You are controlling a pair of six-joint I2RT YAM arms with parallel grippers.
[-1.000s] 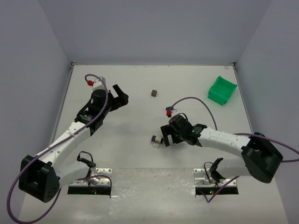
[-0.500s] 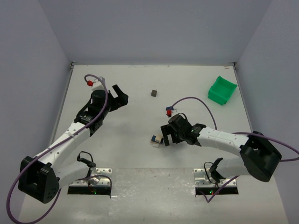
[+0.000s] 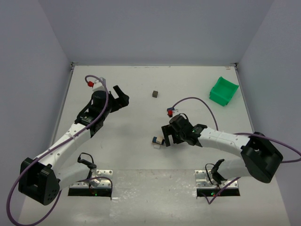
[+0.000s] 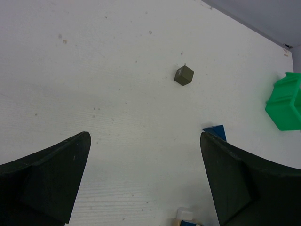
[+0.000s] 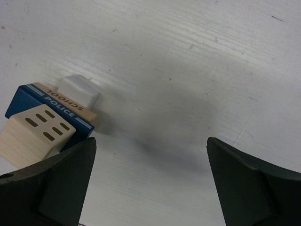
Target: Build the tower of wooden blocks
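Blocks (image 5: 47, 113) sit clustered just beside my right gripper (image 3: 165, 136), its jaws spread and empty like the left gripper (image 3: 120, 96); I judge them light, hard, easily toppled, so pinch flat opposite faces.

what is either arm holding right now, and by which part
Nothing is held. The left end effector and the right end effector both stand open and empty; the wood blocks lie just outside the right one, not between its jaws.
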